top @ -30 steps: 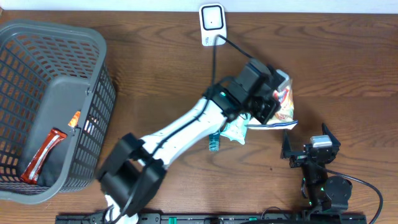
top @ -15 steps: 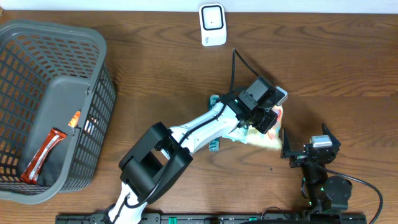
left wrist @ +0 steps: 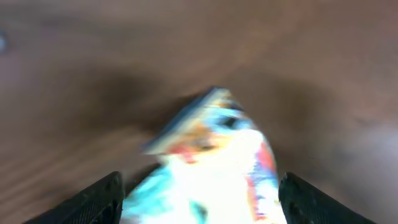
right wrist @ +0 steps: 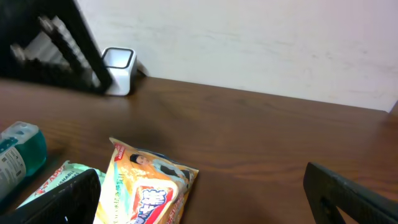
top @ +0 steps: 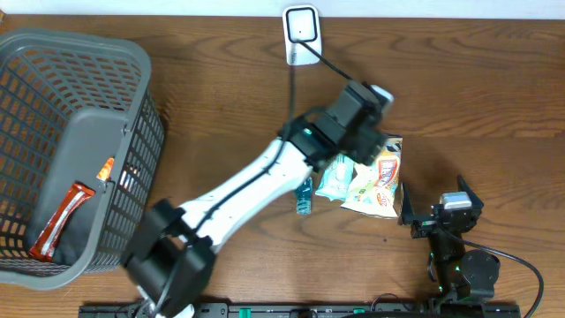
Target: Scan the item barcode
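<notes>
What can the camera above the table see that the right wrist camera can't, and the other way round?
Only overhead: the grey plastic mesh basket with a red-orange packet inside. Only right wrist: most of the white wall at the back. Both: the small white box scanner, the yellow snack bag, the pale green packet beside it and the teal bottle.

Nothing reads clearly. The snack bag [right wrist: 149,186] has a red panel with white characters, too small and cut off to make out; the green packet [right wrist: 56,183] bears cropped red lettering; the print on the bottle [right wrist: 18,152] label is illegible
</notes>
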{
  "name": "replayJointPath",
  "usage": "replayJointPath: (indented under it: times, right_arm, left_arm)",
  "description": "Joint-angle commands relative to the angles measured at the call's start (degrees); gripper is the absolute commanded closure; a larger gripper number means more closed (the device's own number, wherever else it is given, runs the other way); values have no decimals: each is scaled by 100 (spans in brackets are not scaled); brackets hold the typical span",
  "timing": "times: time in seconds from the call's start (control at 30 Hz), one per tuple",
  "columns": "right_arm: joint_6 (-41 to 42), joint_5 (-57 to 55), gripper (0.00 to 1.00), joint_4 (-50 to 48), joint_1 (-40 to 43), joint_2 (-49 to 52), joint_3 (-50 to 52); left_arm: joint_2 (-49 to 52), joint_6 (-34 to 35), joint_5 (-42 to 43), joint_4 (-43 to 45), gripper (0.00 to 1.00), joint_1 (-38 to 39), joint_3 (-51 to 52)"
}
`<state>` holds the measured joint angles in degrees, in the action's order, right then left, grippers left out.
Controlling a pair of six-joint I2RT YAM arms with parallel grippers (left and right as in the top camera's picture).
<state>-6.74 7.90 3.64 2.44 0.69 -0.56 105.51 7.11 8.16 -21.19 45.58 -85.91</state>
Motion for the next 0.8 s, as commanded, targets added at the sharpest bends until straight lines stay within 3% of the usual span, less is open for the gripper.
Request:
replayJointPath:
  times: [0.0, 0.2, 0.33, 0.43, 0.57, 0.6, 0.77]
  right_arm:
    - [-63, -7, 1, 11, -39, -26, 15]
    - [-63, -4, 1, 11, -39, -26, 15]
    - [-63, -7, 1, 11, -39, -26, 15]
    - [-63, -7, 1, 11, -39, -26, 15]
    - [-63, -7, 1, 11, -39, -26, 15]
    - [-63, -4, 1, 11, -39, -26, 15]
    - [-63, -7, 1, 11, -39, -26, 15]
  left_arm:
    - [-490, -245, -1381, -297, 21, -278, -68]
    - [-1744, -498, -2507, -588, 20, -592, -68]
    - [-2905, -494, -3705, -514, 4, -1023, -68]
    - [-3517, -393, -4240, -555, 2, -1622, -68]
    - [-4081, 498, -4487, -1040, 1, -2785, -68]
    - [-4229, 1115, -4483, -1440, 1, -3316, -68]
    - [-4321, 2756, -4035, -2973, 1, -4986, -66]
